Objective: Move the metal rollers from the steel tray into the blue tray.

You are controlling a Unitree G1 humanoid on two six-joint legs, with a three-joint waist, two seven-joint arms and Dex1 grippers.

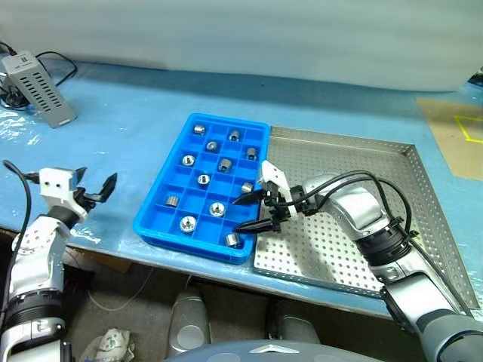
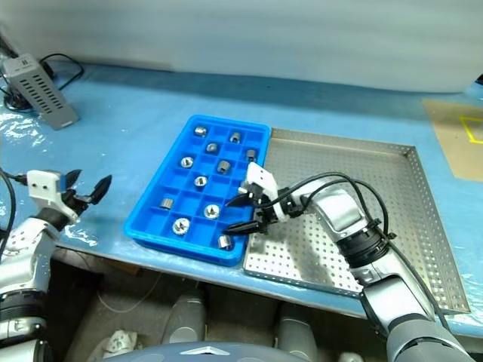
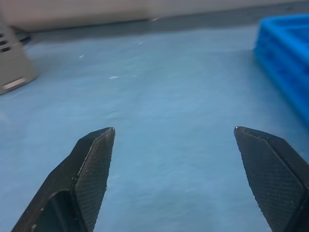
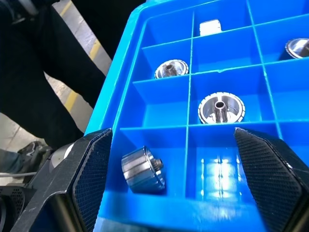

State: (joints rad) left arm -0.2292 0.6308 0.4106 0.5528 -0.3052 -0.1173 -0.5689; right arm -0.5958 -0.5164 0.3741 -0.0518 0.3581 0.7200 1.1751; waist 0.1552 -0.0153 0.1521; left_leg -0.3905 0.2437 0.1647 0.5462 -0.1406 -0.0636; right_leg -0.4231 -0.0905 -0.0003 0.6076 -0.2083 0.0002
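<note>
Shiny silver metal rollers (image 1: 217, 209) sitting in bright blue compartmented plastic tray (image 1: 155, 213).
My right gripper (image 1: 254, 212) hovering spread, seemingly empty, above it; left gripper (image 1: 96, 189) gaping.

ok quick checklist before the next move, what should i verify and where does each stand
1. Right gripper empty, fingers apart: ok; it hangs over the blue tray's near right corner.
2. Last roller down in a compartment: ok; it lies on its side in the near corner cell, clear of both fingers.
3. Steel tray emptied of metal rollers: ok on the perforated floor in view; cannot tell under the right arm.
4. Blue tray flat beside the steel tray: ok.
5. Left gripper open, empty and off to the left of the blue tray: ok.
6. Grey box and its cables away from both trays: ok.
</note>
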